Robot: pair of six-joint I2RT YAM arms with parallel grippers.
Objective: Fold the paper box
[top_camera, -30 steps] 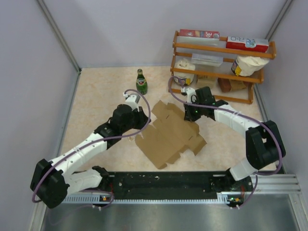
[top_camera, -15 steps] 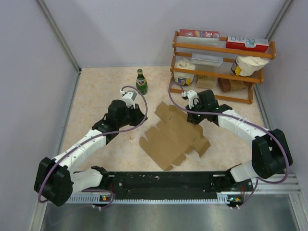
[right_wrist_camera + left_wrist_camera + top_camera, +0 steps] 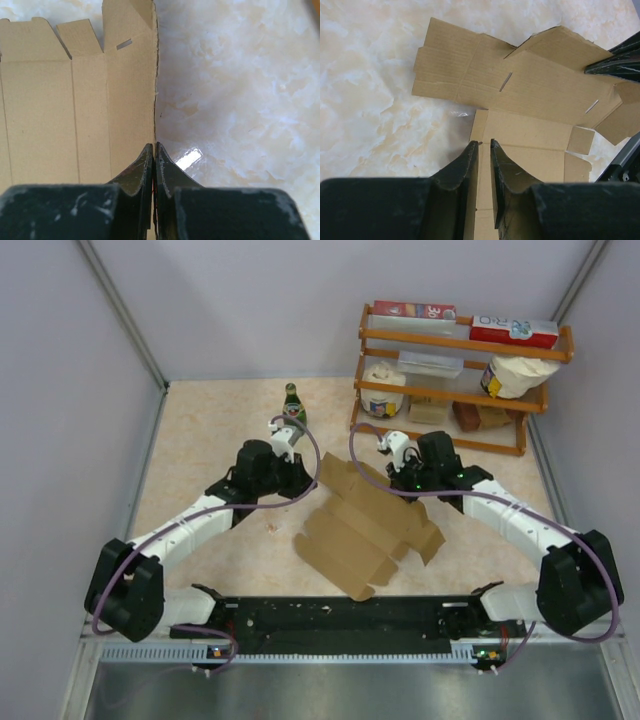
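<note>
Both my arms reach in from the table's near edge toward the green glass bottle (image 3: pixel 292 405). My left arm (image 3: pixel 190 525) stretches up to stop just near of the bottle, its wrist bent down. My right arm (image 3: pixel 510 515) sweeps in from the bottle's right, bent at the elbow.

My left pincer (image 3: pixel 482 145) has its jaws a slit apart over an edge of the plain brown corrugated paper box (image 3: pixel 365 530); whether they nip it I cannot tell. My right pincer (image 3: pixel 154 146) is pressed together, its tips at the sheet's straight side edge.

The box lies near and right of the bottle on the marbled table (image 3: pixel 200 440), an unfolded die-cut sheet with creases, short slits and notched flaps.
</note>
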